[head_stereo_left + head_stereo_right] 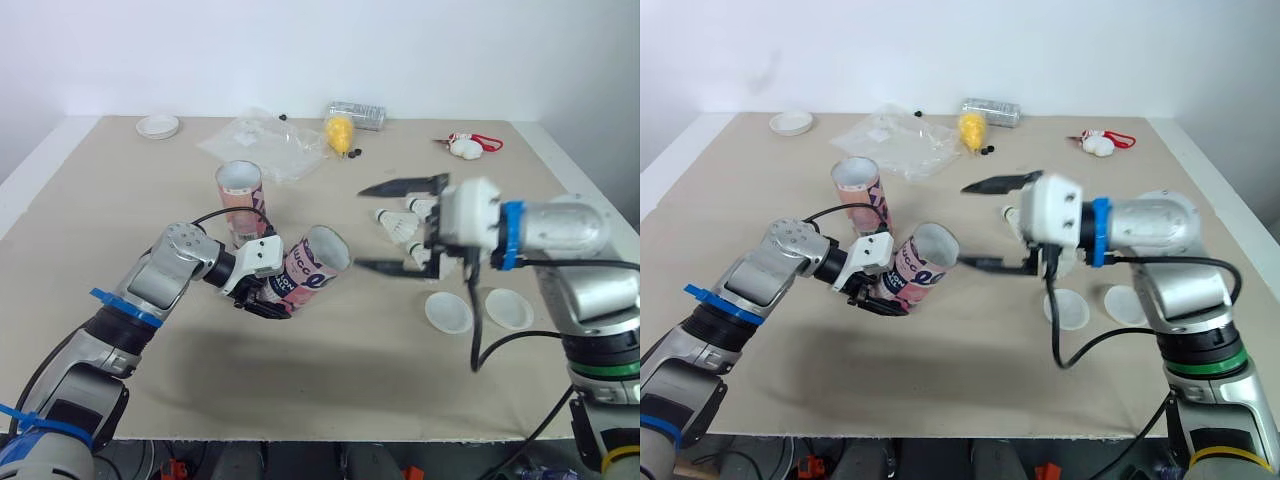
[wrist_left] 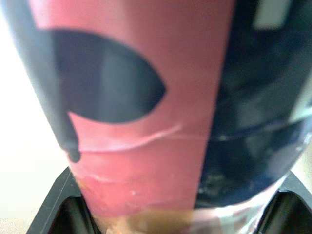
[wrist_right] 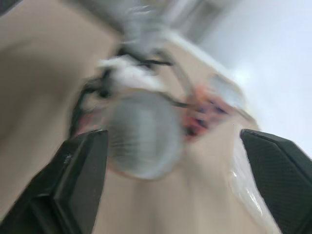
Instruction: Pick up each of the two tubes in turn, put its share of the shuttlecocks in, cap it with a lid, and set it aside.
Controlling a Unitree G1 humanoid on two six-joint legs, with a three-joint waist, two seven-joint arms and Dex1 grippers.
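My left gripper [image 1: 262, 292] is shut on a pink tube [image 1: 312, 266], held tilted just above the table with its open mouth toward the right. The left wrist view shows that tube [image 2: 146, 122] close up between the fingers. A second pink tube [image 1: 240, 198] stands upright just behind it. My right gripper [image 1: 388, 226] is open and empty, hovering to the right of the held tube's mouth [image 3: 141, 136]. Several white shuttlecocks [image 1: 402, 222] lie on the table behind the right gripper. Two white lids [image 1: 448, 312] [image 1: 508, 308] lie below the right wrist.
A third white lid [image 1: 158, 126] lies at the far left corner. At the back are a crumpled clear plastic bag [image 1: 262, 142], a yellow object [image 1: 340, 130], a clear cylinder [image 1: 358, 114] and a white and red item [image 1: 468, 146]. The beige table [image 1: 120, 220] ends close in front.
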